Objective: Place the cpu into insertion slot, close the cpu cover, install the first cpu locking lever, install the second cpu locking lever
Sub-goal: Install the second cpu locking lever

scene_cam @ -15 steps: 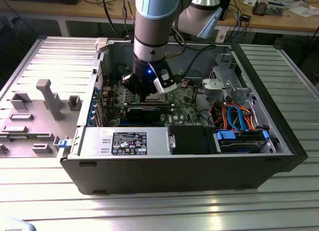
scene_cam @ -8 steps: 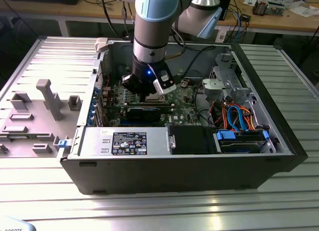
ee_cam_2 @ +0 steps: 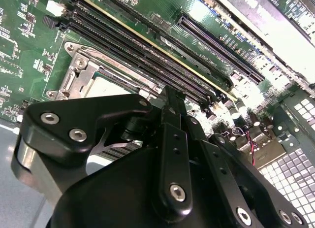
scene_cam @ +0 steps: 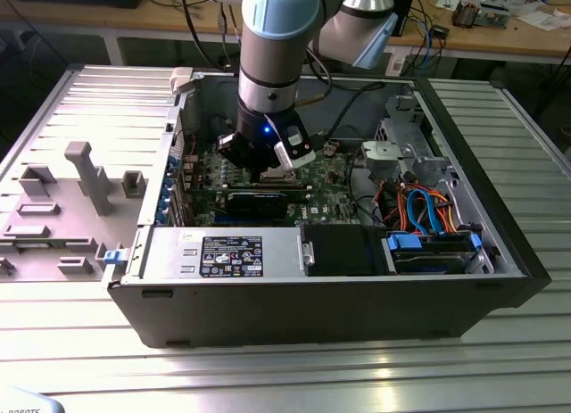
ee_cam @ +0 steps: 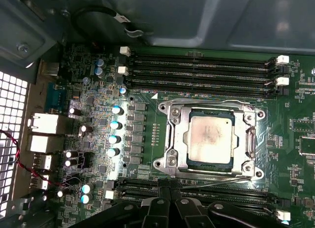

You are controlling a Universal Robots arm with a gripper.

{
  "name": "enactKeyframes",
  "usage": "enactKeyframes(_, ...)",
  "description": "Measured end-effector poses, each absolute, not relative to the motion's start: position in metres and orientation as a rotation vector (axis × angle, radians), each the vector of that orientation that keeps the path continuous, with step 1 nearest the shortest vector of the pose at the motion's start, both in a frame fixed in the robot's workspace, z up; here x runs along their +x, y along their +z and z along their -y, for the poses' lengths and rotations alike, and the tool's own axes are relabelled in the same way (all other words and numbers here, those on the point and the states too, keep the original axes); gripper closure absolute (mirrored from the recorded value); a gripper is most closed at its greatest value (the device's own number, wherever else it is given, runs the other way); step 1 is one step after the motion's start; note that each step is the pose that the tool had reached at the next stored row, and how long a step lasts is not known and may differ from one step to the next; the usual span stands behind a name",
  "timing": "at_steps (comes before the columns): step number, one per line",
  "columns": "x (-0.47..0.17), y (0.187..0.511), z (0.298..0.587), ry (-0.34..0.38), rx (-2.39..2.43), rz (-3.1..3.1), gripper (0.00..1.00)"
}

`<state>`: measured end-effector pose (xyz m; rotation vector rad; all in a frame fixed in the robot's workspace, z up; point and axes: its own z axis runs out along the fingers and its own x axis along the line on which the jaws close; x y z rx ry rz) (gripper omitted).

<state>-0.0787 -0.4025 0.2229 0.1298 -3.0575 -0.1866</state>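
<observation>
Fingers of the gripper looked pressed together with nothing pinched, hanging at about seven to eight o'clock from the cpu, which lay flat in the insertion slot under the closed cpu cover.

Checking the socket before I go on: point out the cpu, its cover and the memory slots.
cpu [ee_cam: 210, 139]: first wrist view, middle of its metal top.
cpu cover [ee_cam: 176, 134]: first wrist view, frame's side bar.
memory slots [ee_cam: 202, 73]: first wrist view, middle of one slot.
</observation>
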Motion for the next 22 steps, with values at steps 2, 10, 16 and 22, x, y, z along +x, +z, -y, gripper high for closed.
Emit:
enactKeyframes(2, -0.079, 0.223, 0.403, -0.187, 0.13, 3.058, 0.89)
enactKeyframes(10, -0.08, 0.222, 0.408, -0.209, 0.122, 3.057, 0.89)
enactKeyframes(16, -0.081, 0.217, 0.413, -0.266, 0.117, 3.054, 0.89)
enactKeyframes(22, -0.082, 0.211, 0.418, -0.321, 0.114, 3.051, 0.89)
